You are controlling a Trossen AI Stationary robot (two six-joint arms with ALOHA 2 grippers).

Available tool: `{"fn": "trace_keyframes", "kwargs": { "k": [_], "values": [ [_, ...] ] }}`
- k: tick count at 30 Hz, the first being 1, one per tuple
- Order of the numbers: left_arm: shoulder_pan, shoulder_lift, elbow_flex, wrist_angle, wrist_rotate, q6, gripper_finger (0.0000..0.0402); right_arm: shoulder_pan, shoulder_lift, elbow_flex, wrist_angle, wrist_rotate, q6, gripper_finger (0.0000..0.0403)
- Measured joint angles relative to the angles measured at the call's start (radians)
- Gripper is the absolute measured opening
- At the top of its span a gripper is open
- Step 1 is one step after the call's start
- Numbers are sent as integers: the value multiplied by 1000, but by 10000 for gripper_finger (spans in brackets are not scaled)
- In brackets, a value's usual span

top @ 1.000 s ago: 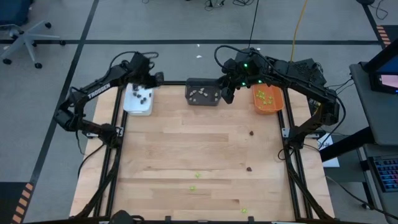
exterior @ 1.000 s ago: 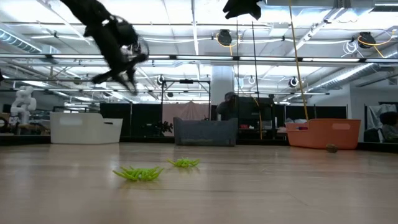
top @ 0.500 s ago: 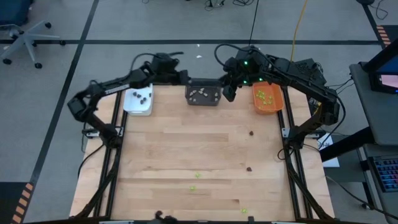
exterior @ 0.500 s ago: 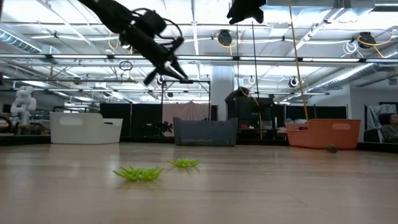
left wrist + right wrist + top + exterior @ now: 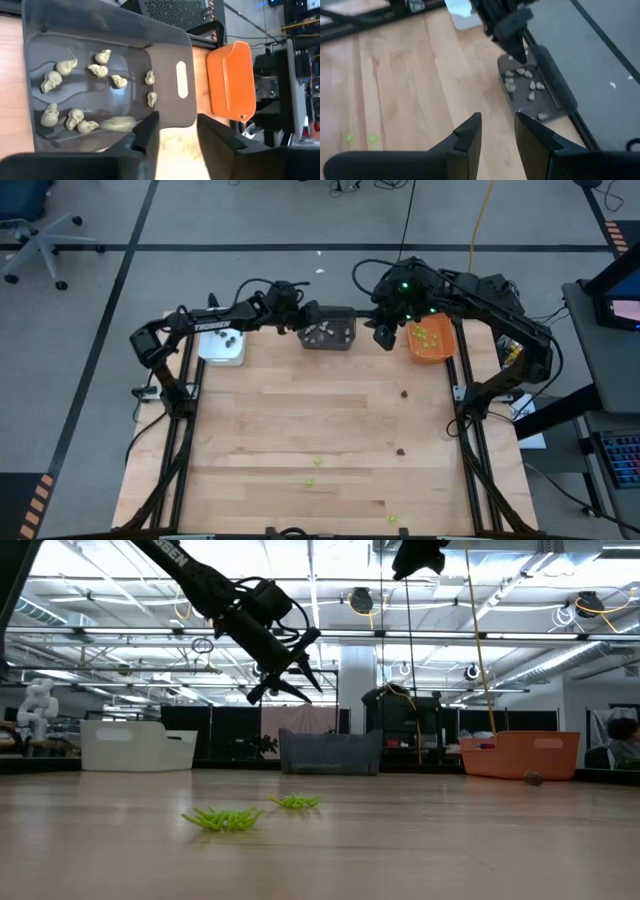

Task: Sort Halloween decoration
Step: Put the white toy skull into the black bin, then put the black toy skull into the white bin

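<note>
Along the far edge of the pale wooden table (image 5: 300, 410) stand three rectangular plastic trays in a row: a white tray (image 5: 222, 346) on the left, a dark grey tray (image 5: 327, 330) in the middle and an orange tray (image 5: 431, 340) on the right. The left gripper (image 5: 308, 316) hangs above the left end of the dark grey tray, its two dark fingers (image 5: 146, 131) spread apart with nothing between them. The right gripper (image 5: 387, 338) hovers above the gap between the dark grey and orange trays, its fingers (image 5: 465, 137) also parted and empty.

The small decoration pieces lie sorted by colour. Pale beige-grey skull-shaped pieces (image 5: 75, 117) rest on the floor of the dark grey tray. Dark brown-black pieces (image 5: 229, 337) sit in the white tray, and lime green pieces (image 5: 428, 335) fill the orange tray. Loose pieces lie on the bare table: two dark ones (image 5: 402, 421) right of the middle, well apart from each other, and spidery lime green ones (image 5: 228, 818) near the front edge.
</note>
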Motion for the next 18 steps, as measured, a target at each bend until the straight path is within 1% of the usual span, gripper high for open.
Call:
{"fn": "trace_keyframes", "kwargs": {
  "k": [4,7,9,12,16,18],
  "values": [
    [-4,-2,0,14,10,-53,182,-2,-26,0,-29,0,-39,102],
    [-8,-3,19,23,77,-82,216,-5,-46,0,-50,1,-68,102],
    [-19,-3,41,38,101,-93,231,-5,-58,0,-53,1,-83,102],
    [-38,-3,86,41,107,-99,241,-5,-78,0,-61,1,-108,102],
    [-61,-3,132,40,110,-96,242,-5,-98,0,-85,0,-131,102],
    [-70,-3,154,38,128,-73,242,-5,-107,0,-94,0,-134,102]
  ]
}}
